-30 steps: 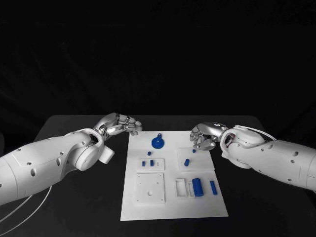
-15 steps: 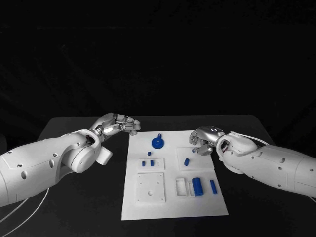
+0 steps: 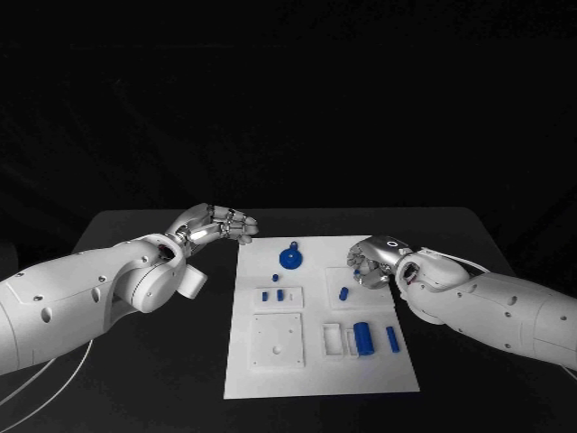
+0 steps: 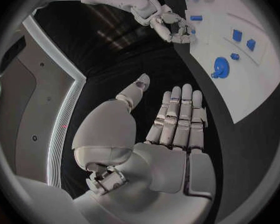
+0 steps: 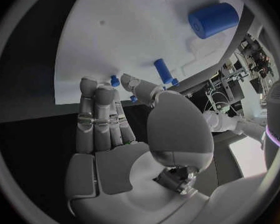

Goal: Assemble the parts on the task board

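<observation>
Task board (image 3: 317, 361): plain white, blue parts (image 3: 361, 339), no legible writing.

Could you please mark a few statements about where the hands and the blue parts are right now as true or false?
1. The left hand is off the task board, over the black table. True.
2. The left hand holds a blue part. False: in the left wrist view its fingers lie straight with nothing in them.
3. The right hand is at the board's right edge. True.
4. The round blue part lies on the board's near end. False: it lies on the far end, between the two hands.
5. The large blue cylinder is clamped in the right hand. False: it lies on the board, nearer the robot than that hand.
</observation>
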